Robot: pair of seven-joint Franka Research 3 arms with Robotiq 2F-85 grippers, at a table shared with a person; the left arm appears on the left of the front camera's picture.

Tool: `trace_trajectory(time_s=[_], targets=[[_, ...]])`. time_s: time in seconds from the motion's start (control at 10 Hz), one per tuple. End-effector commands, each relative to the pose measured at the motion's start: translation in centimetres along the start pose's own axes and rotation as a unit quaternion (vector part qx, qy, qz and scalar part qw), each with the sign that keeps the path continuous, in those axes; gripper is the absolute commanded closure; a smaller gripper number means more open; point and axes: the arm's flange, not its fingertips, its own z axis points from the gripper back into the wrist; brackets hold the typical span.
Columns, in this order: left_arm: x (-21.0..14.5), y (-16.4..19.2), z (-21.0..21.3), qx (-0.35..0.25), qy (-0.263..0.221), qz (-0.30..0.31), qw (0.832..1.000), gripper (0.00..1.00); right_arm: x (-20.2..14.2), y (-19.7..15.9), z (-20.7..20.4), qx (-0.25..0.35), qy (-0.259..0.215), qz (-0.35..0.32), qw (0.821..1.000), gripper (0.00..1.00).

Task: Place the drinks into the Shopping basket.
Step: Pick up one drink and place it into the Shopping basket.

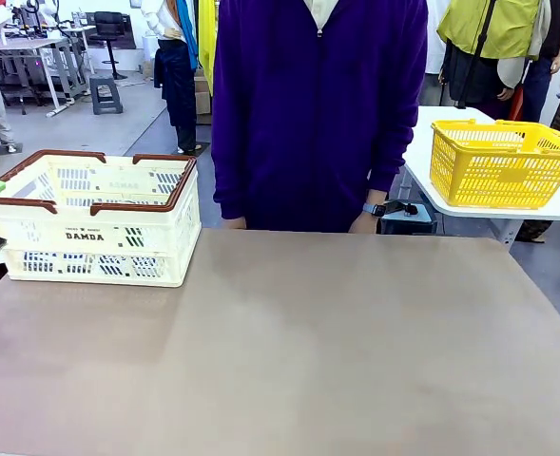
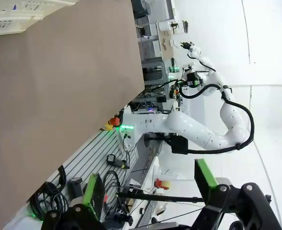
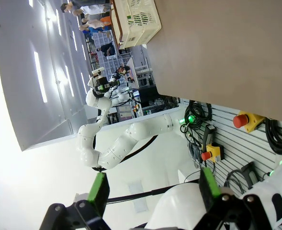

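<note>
A: Left to right: Shopping basket [image 1: 99, 223] at the table's [image 1: 289, 351] 10 o'clock, person [image 1: 318, 104] at 12, yellow basket [image 1: 501, 163] on a side table at 2. I see no cans yet.

B: Left gripper [image 2: 148, 189] fingers spread wide, nothing held. Right gripper [image 3: 152, 189] same, wide apart and empty.

A: My read: wait for the drinks. When one arrives, grab mid-body, keep it upright, lower it inside the brown rim; don't drop it from height.
</note>
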Motion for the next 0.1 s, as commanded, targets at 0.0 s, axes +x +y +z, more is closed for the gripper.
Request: trace_trajectory(time_s=[0.0], targets=[[-0.46,0.41,-0.02,-0.004,0.002,0.001,1.0,0.0,-0.21,0.27,-0.13,0.007,-0.001,-0.002,1.0,0.0]])
